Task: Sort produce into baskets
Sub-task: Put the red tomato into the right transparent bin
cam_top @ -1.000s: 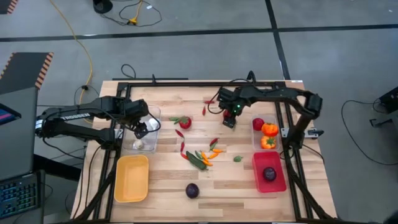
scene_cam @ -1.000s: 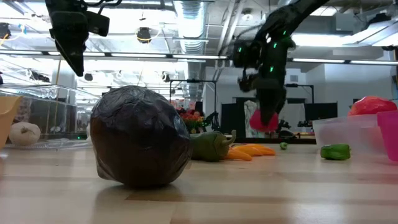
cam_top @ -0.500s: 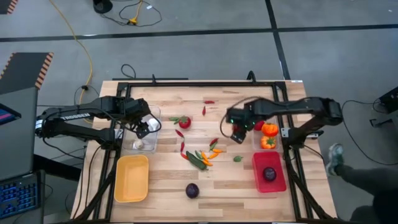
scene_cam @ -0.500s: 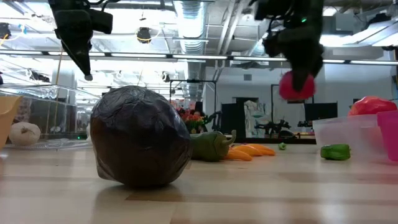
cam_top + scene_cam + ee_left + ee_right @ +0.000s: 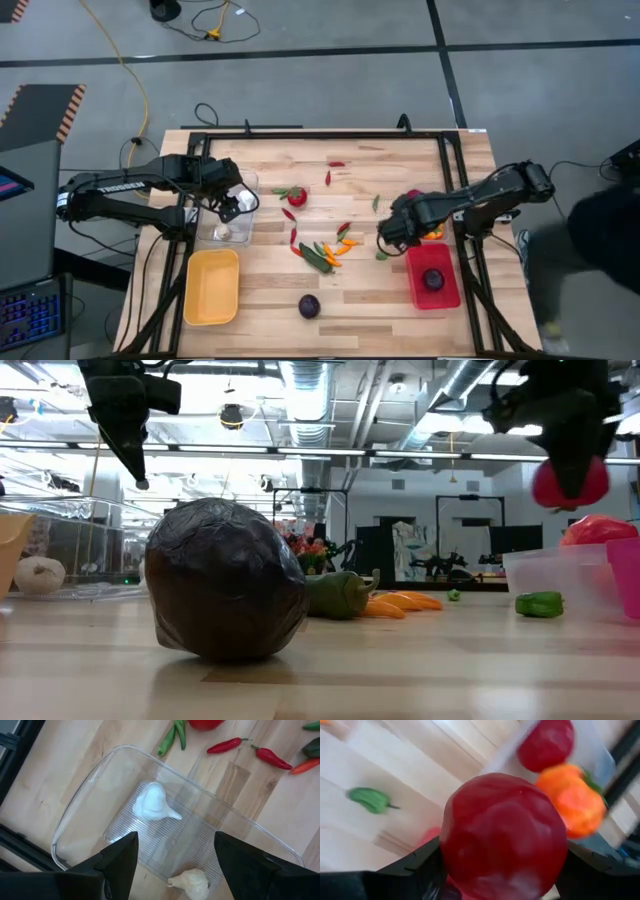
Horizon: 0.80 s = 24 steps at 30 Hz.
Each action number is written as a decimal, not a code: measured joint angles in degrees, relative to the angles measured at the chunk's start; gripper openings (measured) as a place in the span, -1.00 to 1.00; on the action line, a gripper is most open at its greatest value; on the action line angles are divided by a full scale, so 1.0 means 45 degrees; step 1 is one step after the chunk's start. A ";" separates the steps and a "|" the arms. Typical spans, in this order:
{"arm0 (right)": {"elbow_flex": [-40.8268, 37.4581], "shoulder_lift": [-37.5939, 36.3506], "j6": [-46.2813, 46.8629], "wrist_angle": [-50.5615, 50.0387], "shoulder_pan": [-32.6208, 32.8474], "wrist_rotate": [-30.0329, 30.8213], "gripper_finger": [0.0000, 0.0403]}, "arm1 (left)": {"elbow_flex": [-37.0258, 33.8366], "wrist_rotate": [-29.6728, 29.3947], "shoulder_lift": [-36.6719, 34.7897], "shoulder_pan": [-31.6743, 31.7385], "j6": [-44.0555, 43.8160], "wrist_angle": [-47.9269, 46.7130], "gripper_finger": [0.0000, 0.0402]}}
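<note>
My right gripper (image 5: 391, 234) hangs above the table near the red basket (image 5: 447, 290) and is shut on a red tomato (image 5: 505, 840), which also shows in the low view (image 5: 570, 484). A dark purple round (image 5: 433, 279) lies in the red basket. Beyond it, a clear bin (image 5: 592, 750) holds a tomato (image 5: 547, 742) and an orange pepper (image 5: 570, 800). My left gripper (image 5: 177, 865) hovers open over another clear bin (image 5: 80, 815) at the table's left, in which two white garlic (image 5: 152, 802) lie. My right gripper pinches the tomato's two opposite sides (image 5: 451, 845) between its two fingers (image 5: 415, 870). The fingers come from above, pointing steeply down. The tomato is lifted clear of the table, below the fingers.
A yellow basket (image 5: 212, 287) stands at the near left. A second purple round (image 5: 309, 306) lies near the front edge, and a tomato (image 5: 297, 196), a small green pepper (image 5: 370, 800) and several chillies (image 5: 325, 250) lie mid-table. Black frame rails (image 5: 470, 270) run along the table's sides.
My right gripper has carried the tomato from the table's far middle toward the near right, over to the red basket, rising and rolling its wrist on the way. The tomato has stayed between the fingers, clear of the table.
</note>
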 joint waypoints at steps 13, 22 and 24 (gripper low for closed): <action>-0.1092 0.0330 0.1229 -0.0015 0.0758 0.0000 0.57 | 0.0001 0.0000 0.0000 0.0000 0.0005 -0.0004 0.24; -0.1889 0.0340 0.0496 0.1160 0.0709 0.0010 0.63 | 0.0002 0.0000 0.0000 -0.0004 0.0005 0.0000 0.24; -0.1930 0.0340 0.0461 0.1157 0.0629 0.0002 0.66 | 0.0002 0.0000 0.0000 -0.0004 0.0005 0.0000 0.24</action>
